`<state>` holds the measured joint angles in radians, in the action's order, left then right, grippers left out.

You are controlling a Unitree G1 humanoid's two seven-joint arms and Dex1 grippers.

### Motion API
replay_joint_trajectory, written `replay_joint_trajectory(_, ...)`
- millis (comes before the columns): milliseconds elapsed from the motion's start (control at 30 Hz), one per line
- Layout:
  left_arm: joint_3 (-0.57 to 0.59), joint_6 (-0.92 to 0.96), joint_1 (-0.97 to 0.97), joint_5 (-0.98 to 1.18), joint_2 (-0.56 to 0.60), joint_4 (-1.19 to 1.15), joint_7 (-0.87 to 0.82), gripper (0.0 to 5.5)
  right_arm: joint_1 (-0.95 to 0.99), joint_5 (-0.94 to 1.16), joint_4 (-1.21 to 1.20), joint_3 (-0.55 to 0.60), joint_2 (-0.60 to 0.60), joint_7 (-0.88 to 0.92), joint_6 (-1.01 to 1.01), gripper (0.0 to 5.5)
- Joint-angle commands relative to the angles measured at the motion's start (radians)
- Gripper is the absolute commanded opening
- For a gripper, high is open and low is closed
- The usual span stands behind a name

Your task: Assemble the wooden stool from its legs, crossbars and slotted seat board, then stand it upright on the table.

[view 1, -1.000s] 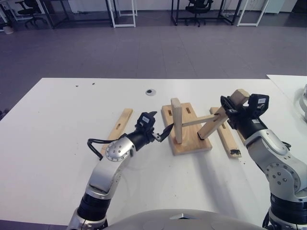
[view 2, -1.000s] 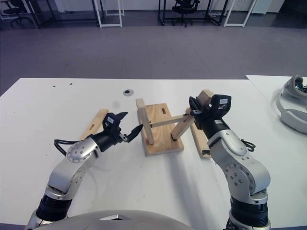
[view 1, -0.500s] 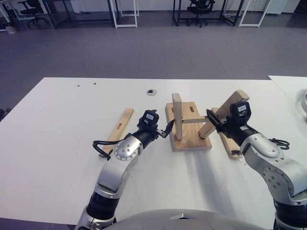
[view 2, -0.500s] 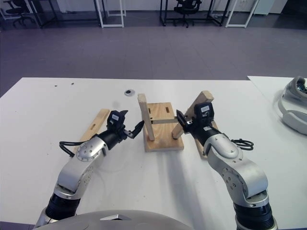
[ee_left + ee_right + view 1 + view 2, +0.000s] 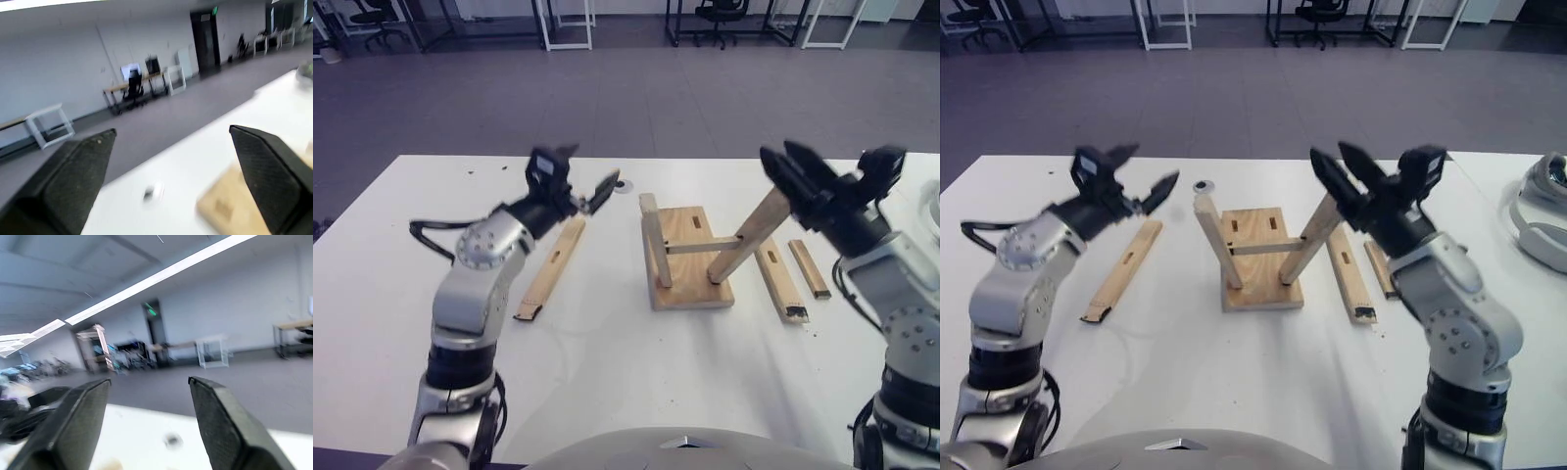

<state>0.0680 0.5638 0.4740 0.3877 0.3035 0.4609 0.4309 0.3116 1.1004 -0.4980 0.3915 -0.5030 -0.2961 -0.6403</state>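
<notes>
Nearest me, the seat board (image 5: pixel 690 286) is lying flat on the white table (image 5: pixel 607 372), and two legs are standing up out of it. The left leg (image 5: pixel 653 240) is standing nearly upright and the right leg (image 5: pixel 744 240) is leaning outward. One crossbar (image 5: pixel 700 245) is running between them. Three loose wooden pieces are lying on the table. The left long piece (image 5: pixel 551 269) is well left of the board, the right long piece (image 5: pixel 778 281) is just right of it, and the short piece (image 5: pixel 810 267) is beside that.

I am holding both arms raised with nothing in them. The left gripper (image 5: pixel 592 164) is hovering above the left long piece's far end, jaws wide apart. The right gripper (image 5: pixel 777 149) is hanging by the leaning leg's top, jaws apart too; I cannot tell whether it is touching. Farther off, one small round fitting (image 5: pixel 625 184) is sitting on the table.
</notes>
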Motion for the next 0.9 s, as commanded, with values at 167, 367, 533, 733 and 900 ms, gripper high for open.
replay_joint_trajectory(167,-0.118,0.034,-0.004,0.089,-0.111,-0.076,-0.017,4.28,0.016,-0.102,0.191,-0.168,-0.097,0.011,-0.14,2.97)
replay_joint_trajectory(367,-0.254,-0.1,-0.198,0.047,-0.088,-0.225,0.085,4.28,-0.114,-0.125,0.152,-0.245,-0.022,-0.005,-0.119,2.97)
replay_joint_trajectory(533,-0.052,-0.028,-0.075,0.339,-0.116,-0.053,0.019,4.28,0.109,0.121,0.197,-0.051,0.041,0.083,-0.06,2.97)
replay_joint_trajectory(733,0.235,-0.017,0.002,0.462,0.063,-0.159,0.028,4.28,0.158,-0.195,0.574,-0.174,-0.02,-0.045,0.045,2.97)
replay_joint_trajectory(900,0.124,-0.025,-0.156,0.305,0.181,-0.201,0.127,4.28,0.084,-0.425,0.75,-0.443,0.047,-0.414,0.166,2.97)
